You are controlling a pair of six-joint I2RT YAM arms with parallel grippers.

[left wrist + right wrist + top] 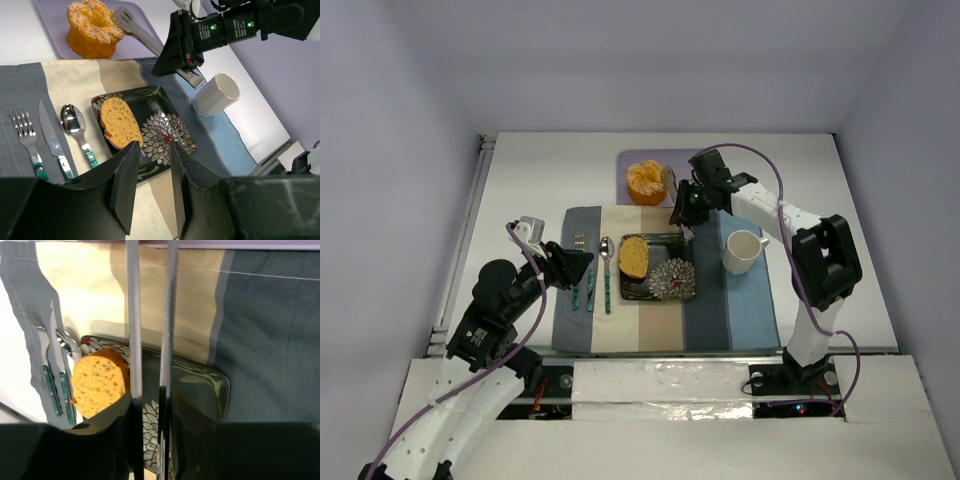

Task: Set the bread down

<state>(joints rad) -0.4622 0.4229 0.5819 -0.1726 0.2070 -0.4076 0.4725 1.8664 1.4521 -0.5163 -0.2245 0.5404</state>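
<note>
Left gripper (pixel 152 150) hangs part-open and empty; right gripper (pixel 682 208) is clamped on one pair of tongs (pixel 145 37).
One bread (pixel 120 122) slice lies on one flowered plate (pixel 175 140); beside it are one spoon (pixel 72 122), one knife (pixel 50 140) and one fork (pixel 25 135), with one mug (pixel 217 92) opposite and one bread loaf on one purple tray (pixel 55 30).

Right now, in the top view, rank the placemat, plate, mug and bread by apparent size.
1. placemat
2. plate
3. mug
4. bread
The mug and bread look close, so their order is unsure. The bread seems slightly narrower.
</note>
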